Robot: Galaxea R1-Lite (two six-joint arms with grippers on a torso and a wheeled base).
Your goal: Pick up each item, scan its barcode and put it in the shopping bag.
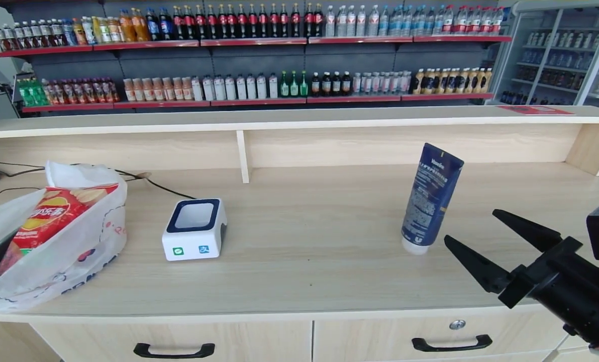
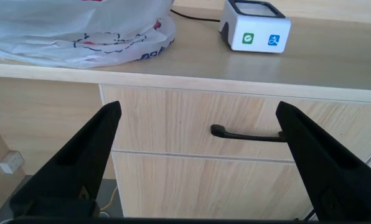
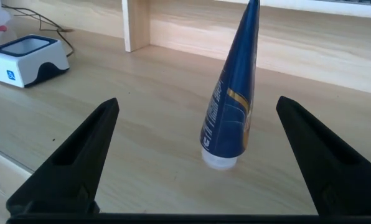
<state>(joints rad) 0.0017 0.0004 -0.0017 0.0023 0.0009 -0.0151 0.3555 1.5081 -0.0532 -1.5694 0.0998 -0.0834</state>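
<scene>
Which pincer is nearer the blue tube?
Right. The right pincer is open just beside the blue tube; the left pincer is below the counter edge, facing a drawer.

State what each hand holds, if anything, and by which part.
Nothing. The left hand and right hand are open; the blue tube stands free.

The shopping bag (image 1: 78, 251) runs off the head view's left edge, and its white film veils the lower half of the chip packet (image 1: 48, 216) inside. The cable (image 1: 176, 191) from the scanner (image 1: 195, 229) passes out of sight behind the bag. In the right wrist view the tube (image 3: 229, 112) loses its crimped end past the top edge, and its back print is too small to read.
</scene>
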